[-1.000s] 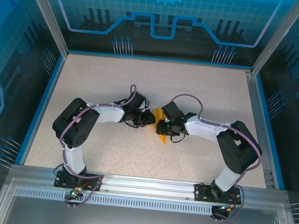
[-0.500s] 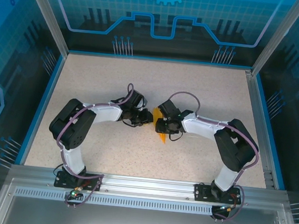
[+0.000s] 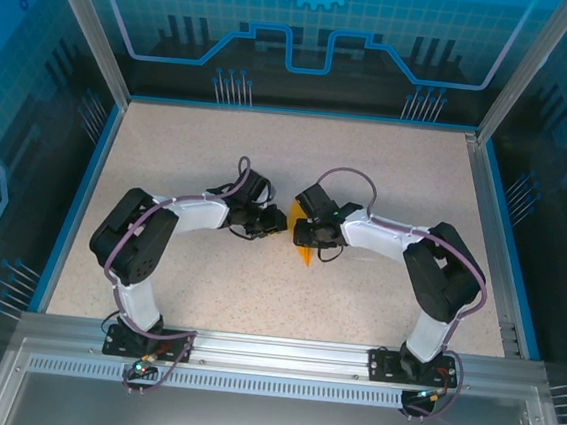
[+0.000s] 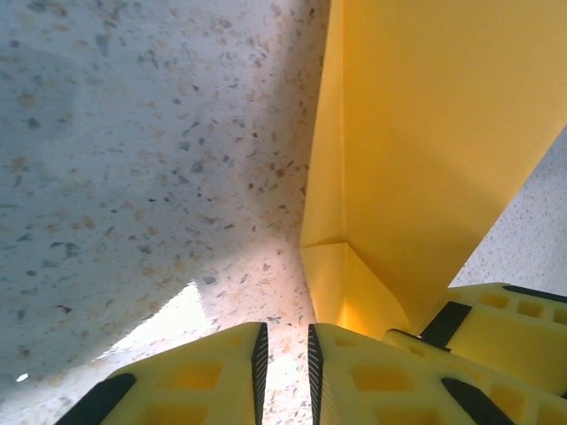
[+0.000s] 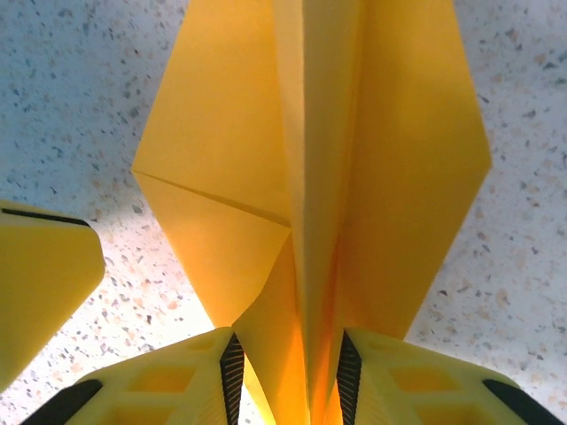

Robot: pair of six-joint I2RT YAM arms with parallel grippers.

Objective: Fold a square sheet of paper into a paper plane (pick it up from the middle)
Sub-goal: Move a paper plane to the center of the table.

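Plain orange-yellow paper plane (image 5: 354, 159) on beige, dark-speckled table (image 3: 388, 172)

Orange-yellow paper plane (image 5: 390, 159), partly folded, centre ridge raised, on table (image 3: 220, 146)

From above, the folded paper (image 3: 304, 254) is mostly buried under the right gripper (image 3: 297, 236), just an orange sliver poking out. Up close its tip runs off the top edge, and its lower end disappears between the right gripper's fingers (image 5: 151, 382).
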